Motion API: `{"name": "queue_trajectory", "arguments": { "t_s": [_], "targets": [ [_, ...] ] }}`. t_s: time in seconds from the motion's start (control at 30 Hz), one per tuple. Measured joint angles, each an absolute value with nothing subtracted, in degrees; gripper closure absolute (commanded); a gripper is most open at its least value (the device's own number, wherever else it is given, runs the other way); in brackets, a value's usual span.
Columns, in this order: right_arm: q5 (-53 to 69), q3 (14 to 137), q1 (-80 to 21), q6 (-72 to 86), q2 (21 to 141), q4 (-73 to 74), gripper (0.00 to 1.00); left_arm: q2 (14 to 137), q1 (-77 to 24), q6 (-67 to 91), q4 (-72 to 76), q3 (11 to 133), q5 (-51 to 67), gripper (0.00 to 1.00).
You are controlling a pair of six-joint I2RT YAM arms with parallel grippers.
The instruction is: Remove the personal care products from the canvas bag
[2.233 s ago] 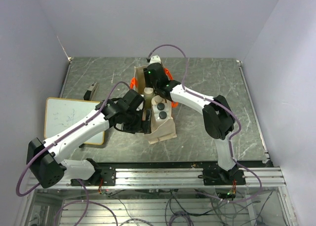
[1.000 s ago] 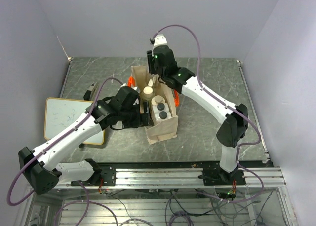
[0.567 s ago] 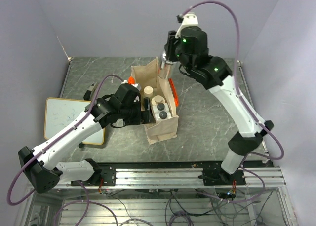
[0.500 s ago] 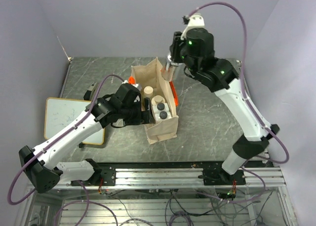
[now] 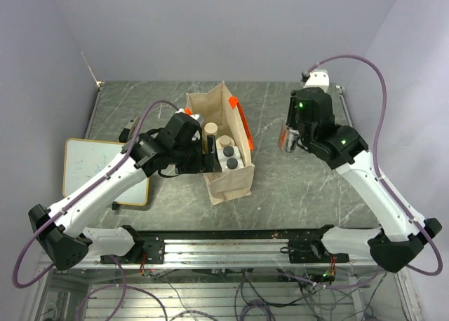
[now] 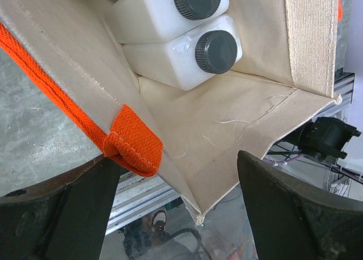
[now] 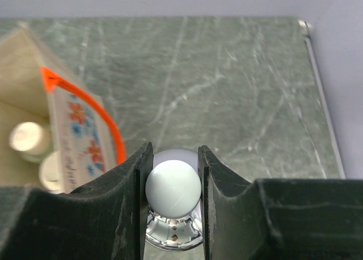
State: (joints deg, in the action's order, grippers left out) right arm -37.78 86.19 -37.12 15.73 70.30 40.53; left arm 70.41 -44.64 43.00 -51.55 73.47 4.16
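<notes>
At the far left, a flat whiteboard (image 5: 98, 168) lies on the grey marbled table (image 5: 302, 195), overhanging its left edge. A small dark object (image 5: 128, 131) sits just beyond it; its kind cannot be told.

The left arm reaches in to the canvas bag (image 5: 235, 181), which stands upright at mid-table with its mouth open. The left gripper (image 5: 205, 161) is at the bag's left wall. In the left wrist view the left gripper (image 6: 176, 160) is spread wide. One finger is on the table side of the wall and the other is over the bag's inside, so the jaws straddle the cloth edge and the orange handle (image 6: 133, 149). It grasps nothing. Whether either finger touches the cloth cannot be told.

Inside the bag, two white squarish bottles (image 6: 164, 55) with dark round caps lie side by side, touching, against the near wall. A cream-coloured bottle (image 5: 211, 130) stands just behind them. The bag's right side carries a colourful print (image 7: 79, 129) under an orange handle.

To the right of the bag, and well apart from it, the right gripper (image 5: 290, 136) is clenched on the small silvery round can (image 5: 285, 143). The right wrist view shows the right gripper (image 7: 174, 152) with a finger pressed on each side of that can (image 7: 173, 192), whose pale round cap faces the camera. The can is outside the bag, over bare table. Its base is clear of the surface.
</notes>
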Motion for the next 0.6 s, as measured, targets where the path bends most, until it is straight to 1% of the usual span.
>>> {"name": "queue_trajectory", "arguments": {
  "t_s": [0.23,0.3,0.47,0.6],
  "targets": [
    [-36.2,65.3,-26.1,13.5,62.8,27.8,1.0,69.8,-44.6,43.0,-53.3,74.5,3.4,0.07],
    [-35.7,61.3,-23.9,12.3,61.9,24.5,1.0,69.6,-44.6,43.1,-53.6,74.6,3.2,0.07],
    [-33.3,54.3,-19.3,8.9,61.9,15.5,1.0,69.7,-44.6,43.3,-55.3,75.8,2.7,0.07],
    [-28.3,50.3,-15.6,6.0,64.2,7.4,1.0,70.0,-44.6,43.1,-56.5,77.7,1.9,0.06]
  ]
}}
